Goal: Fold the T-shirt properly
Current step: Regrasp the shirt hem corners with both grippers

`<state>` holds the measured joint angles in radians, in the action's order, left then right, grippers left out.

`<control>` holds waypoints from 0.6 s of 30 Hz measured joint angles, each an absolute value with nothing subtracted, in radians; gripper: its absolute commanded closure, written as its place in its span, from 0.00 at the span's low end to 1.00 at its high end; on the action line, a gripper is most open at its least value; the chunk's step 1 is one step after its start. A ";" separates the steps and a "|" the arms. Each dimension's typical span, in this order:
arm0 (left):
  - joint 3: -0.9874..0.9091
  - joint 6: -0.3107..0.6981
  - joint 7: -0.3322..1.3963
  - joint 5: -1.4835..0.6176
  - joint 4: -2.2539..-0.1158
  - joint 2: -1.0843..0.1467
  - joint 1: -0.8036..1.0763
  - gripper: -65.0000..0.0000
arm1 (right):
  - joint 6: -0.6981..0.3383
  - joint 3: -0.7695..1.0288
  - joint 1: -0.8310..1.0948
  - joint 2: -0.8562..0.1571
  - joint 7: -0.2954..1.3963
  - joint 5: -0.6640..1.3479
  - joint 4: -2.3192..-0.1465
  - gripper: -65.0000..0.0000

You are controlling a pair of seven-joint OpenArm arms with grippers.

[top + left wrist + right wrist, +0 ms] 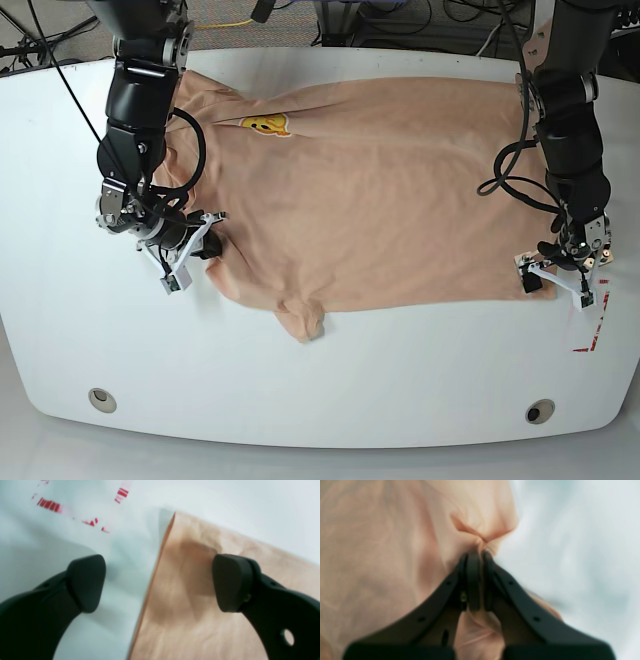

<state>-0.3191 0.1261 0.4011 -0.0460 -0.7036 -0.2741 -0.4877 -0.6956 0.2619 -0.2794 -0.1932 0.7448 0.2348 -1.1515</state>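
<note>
Base view: peach cotton T-shirt (pixel 370 190) spread flat on white table (pixel 300 370). Right gripper (pixel 480 555) clamped tight on bunched fabric; left gripper (pixel 158 582) spread wide, straddling shirt's corner edge.

Peach T-shirt (pixel 380 190), spread flat, yellow chest print

No words or numbers could be read anywhere. The T-shirt (pixel 380 190) had a small yellow cartoon picture (pixel 265 125) on its chest, with no letters. The white desk (pixel 330 380) had red marks (pixel 48 505), too blurry to read.
</note>
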 measured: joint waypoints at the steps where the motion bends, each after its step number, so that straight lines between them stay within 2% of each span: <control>1: -0.319 0.125 0.395 -0.045 -0.704 -0.270 -0.487 0.02 | -0.696 0.262 -0.279 -0.193 0.745 0.239 -1.154 1.00; 2: -0.318 0.120 0.394 -0.043 -0.704 -0.267 -0.487 0.05 | -0.696 0.262 -0.279 -0.192 0.745 0.239 -1.158 1.00; 5: -0.318 0.146 0.394 -0.042 -0.702 -0.259 -0.491 0.26 | -0.696 0.263 -0.276 -0.194 0.745 0.239 -1.163 1.00; 10: -0.318 0.262 0.392 -0.048 -0.700 -0.253 -0.493 0.78 | -0.696 0.263 -0.276 -0.194 0.745 0.239 -1.164 1.00; 12: -0.318 0.277 0.392 -0.051 -0.699 -0.250 -0.493 0.92 | -0.696 0.263 -0.276 -0.194 0.744 0.239 -1.164 1.00; 14: -0.318 0.278 0.395 -0.054 -0.699 -0.248 -0.493 1.00 | -0.696 0.263 -0.276 -0.195 0.745 0.239 -1.165 1.00; 18: -0.318 0.280 0.396 -0.055 -0.705 -0.247 -0.490 1.00 | -0.696 0.262 -0.276 -0.194 0.754 0.232 -1.211 1.00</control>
